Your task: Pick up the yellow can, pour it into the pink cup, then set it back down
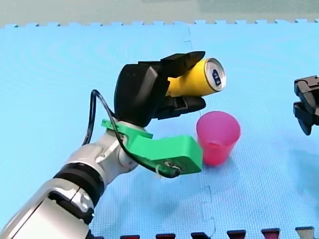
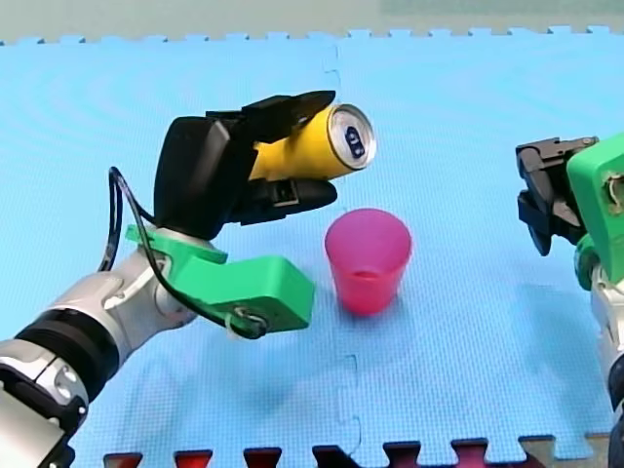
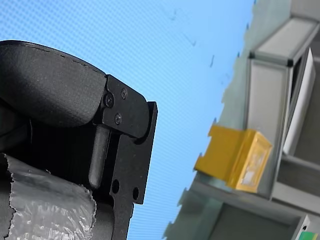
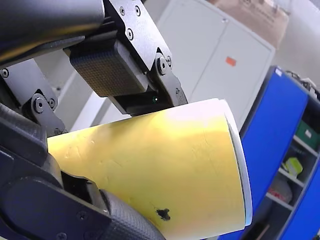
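My left hand (image 1: 182, 82) is shut on the yellow can (image 1: 197, 78), holding it in the air, tipped on its side with its silver top pointing right. The can's top hangs just above and left of the pink cup (image 1: 218, 137), which stands upright on the blue mat. The second wrist view shows the same yellow can (image 4: 165, 175) clamped between black fingers (image 4: 107, 72). My right hand (image 2: 546, 195) is at the right edge, above the mat, apart from the cup.
A blue foam mat (image 1: 60, 79) covers the whole work surface, with a grey floor strip beyond its far edge. The first wrist view shows a yellow box (image 3: 235, 157) by grey cabinets past the mat's edge.
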